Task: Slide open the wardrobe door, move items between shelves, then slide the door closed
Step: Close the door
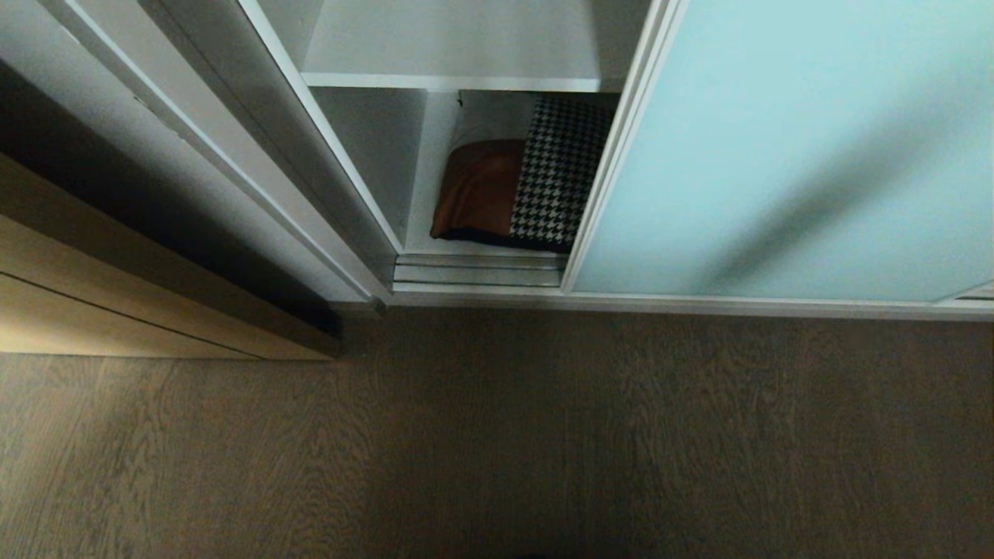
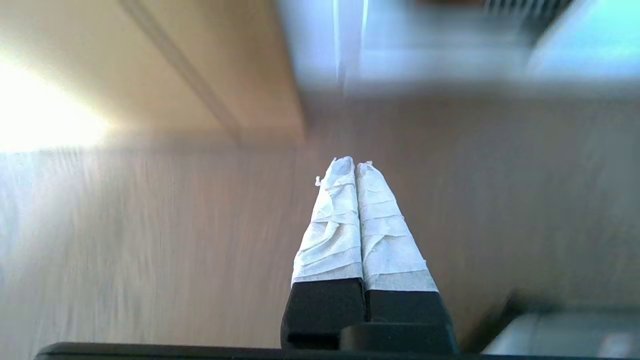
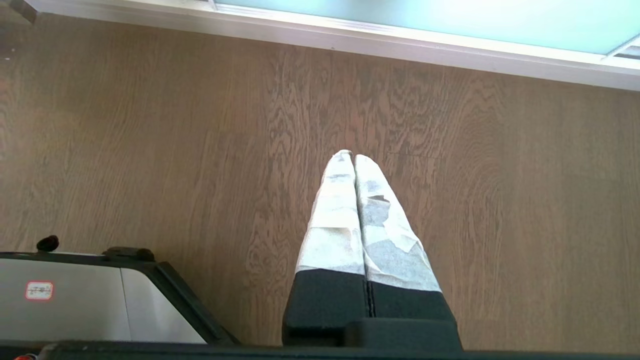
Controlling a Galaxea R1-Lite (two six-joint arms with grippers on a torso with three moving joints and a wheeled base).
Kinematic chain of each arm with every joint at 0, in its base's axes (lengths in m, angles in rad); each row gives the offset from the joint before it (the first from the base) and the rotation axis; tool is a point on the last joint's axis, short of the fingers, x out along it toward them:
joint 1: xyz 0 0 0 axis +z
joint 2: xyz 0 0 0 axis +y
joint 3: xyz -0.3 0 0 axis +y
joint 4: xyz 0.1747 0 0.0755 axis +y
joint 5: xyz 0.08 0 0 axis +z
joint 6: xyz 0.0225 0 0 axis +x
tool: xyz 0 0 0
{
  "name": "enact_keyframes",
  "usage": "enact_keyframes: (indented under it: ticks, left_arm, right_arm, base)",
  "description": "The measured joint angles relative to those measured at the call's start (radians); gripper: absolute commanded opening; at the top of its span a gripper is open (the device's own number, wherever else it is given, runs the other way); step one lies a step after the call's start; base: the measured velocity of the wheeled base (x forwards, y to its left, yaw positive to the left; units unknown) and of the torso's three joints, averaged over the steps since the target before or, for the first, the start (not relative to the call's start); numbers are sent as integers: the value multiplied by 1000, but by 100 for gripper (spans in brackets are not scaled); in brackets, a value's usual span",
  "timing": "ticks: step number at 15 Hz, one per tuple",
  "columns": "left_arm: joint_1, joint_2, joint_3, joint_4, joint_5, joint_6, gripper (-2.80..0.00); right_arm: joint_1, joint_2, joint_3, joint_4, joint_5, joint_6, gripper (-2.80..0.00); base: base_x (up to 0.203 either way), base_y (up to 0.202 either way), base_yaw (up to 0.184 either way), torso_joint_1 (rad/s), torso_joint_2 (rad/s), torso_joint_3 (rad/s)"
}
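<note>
A tan-brown and black-and-white houndstooth cushion (image 1: pixel 519 182) lies on the wardrobe's bottom shelf (image 1: pixel 425 186), beside the part-open aqua sliding door (image 1: pixel 784 147). It lies ahead of the left hand (image 2: pixel 355 164) and right hand (image 3: pixel 349 155), both pressed together, empty, over the floor (image 3: pixel 150 150)

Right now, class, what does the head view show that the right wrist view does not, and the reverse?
Head view only: the tan-brown and houndstooth rectangular cushion lying on a white shelf inside the wardrobe opening, beneath another white shelf. Right wrist view only: the right tool, white-wrapped and shut, hanging over bare floor. Both: the frosted aqua glass sliding door and the brown wood-grain floor.
</note>
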Motion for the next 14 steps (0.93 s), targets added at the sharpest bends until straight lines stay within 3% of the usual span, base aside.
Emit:
enact_keyframes:
  ticks: [4, 8, 11, 14]
  left_arm:
    - [-1, 295, -476, 10, -73, -28, -280]
    - [-3, 695, -921, 18, -203, -82, -280]
    - [-4, 963, -1216, 46, -368, -171, -280]
    - [-24, 1178, -1431, 76, -615, -300, -280]
  right_arm:
    - [0, 0, 0, 0, 0, 0, -280]
    - [0, 1, 0, 0, 0, 0, -280]
    - [0, 1, 0, 0, 0, 0, -280]
    - [0, 1, 0, 0, 0, 0, -280]
  base:
    - [0, 0, 0, 0, 0, 0]
    - [0, 0, 0, 0, 0, 0]
    - [0, 0, 0, 0, 0, 0]
    - [0, 0, 0, 0, 0, 0]
